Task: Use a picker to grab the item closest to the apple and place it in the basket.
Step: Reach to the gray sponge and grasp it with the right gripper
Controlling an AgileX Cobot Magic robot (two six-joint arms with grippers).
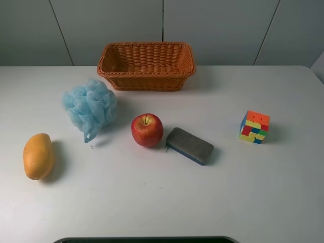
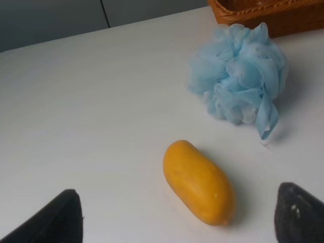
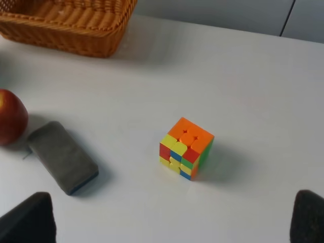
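Note:
A red apple (image 1: pixel 147 130) sits mid-table. A grey eraser with a blue base (image 1: pixel 190 146) lies just right of it, nearly touching; it is the nearest item. The orange wicker basket (image 1: pixel 146 66) stands empty at the back. Neither gripper shows in the exterior high view. In the left wrist view the left gripper (image 2: pixel 177 223) is open, fingertips (image 2: pixel 55 220) wide apart, above a yellow mango (image 2: pixel 198 182). In the right wrist view the right gripper (image 3: pixel 172 223) is open, with the eraser (image 3: pixel 63 157), the apple (image 3: pixel 11 117) and the basket (image 3: pixel 68 25) ahead.
A light blue bath pouf (image 1: pixel 90 108) lies left of the apple, also in the left wrist view (image 2: pixel 238 78). The mango (image 1: pixel 38 156) lies near the left edge. A multicoloured puzzle cube (image 1: pixel 254 127) stands at the right, also in the right wrist view (image 3: pixel 186 148).

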